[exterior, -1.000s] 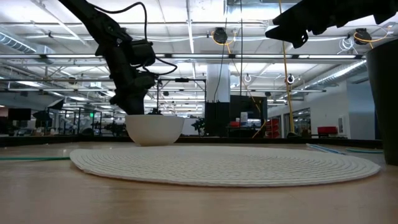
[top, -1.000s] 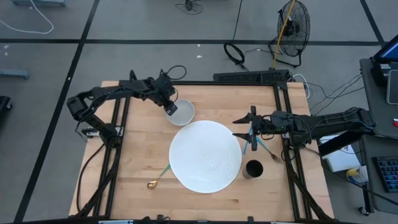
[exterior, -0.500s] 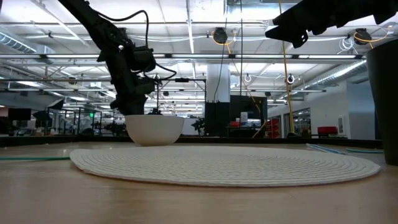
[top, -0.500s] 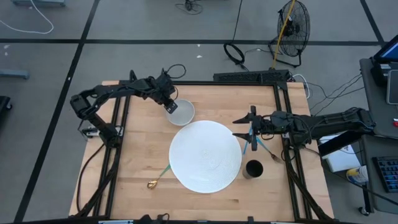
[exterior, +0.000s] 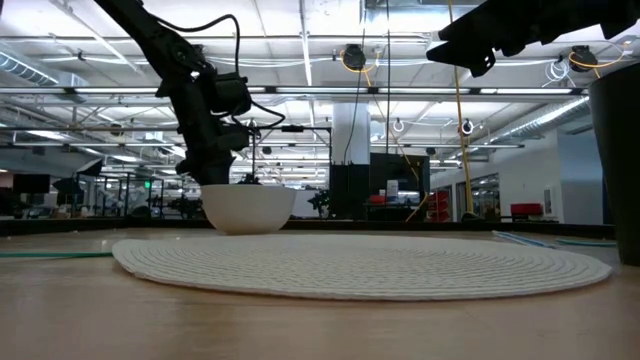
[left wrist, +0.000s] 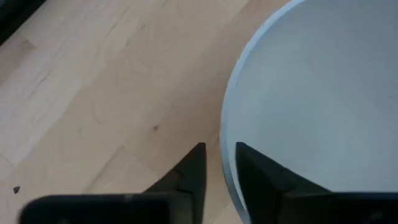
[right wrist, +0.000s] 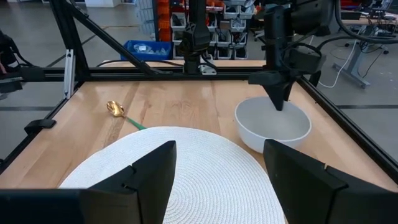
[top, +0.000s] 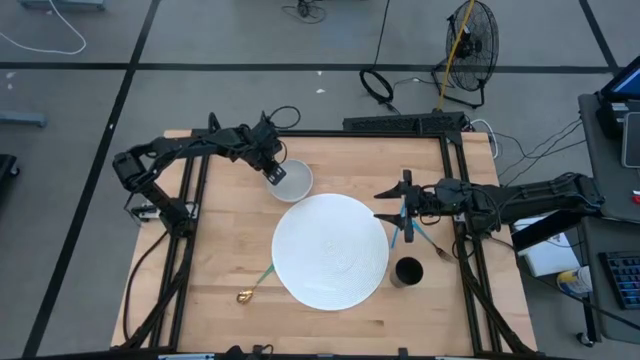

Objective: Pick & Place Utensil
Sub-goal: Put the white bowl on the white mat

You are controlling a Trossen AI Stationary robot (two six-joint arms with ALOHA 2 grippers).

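Observation:
A white bowl [top: 292, 182] stands by its base on the wood at the table's far side, just beyond a round white woven mat [top: 331, 250]. My left gripper [left wrist: 221, 163] stands over the bowl's left rim [left wrist: 229, 140], slightly open, with one finger outside the wall and one inside. My right gripper [top: 388, 205] hovers partly open above the mat's right edge. Below it, teal-handled utensils [top: 413, 232] lie on the table. A spoon with a gold bowl and a green handle [top: 254, 284] lies near the mat's left near side. My left gripper comes at the bowl's rim from above, pointing down, one finger [left wrist: 194, 171] outside the wall and the other [left wrist: 258, 177] inside. A thin strip of wood shows between the outer finger and the rim; I cannot tell whether either finger touches. The bowl stands on the table.
A black cup [top: 407, 272] stands at the mat's right near side. A black frame [top: 455, 200] runs along the table's edges. Bare wood lies left of the mat and along the near edge.
My left gripper has shifted a little toward the table's left at the bowl's rim, and its wrist has dipped slightly. The bowl has stayed where it was.

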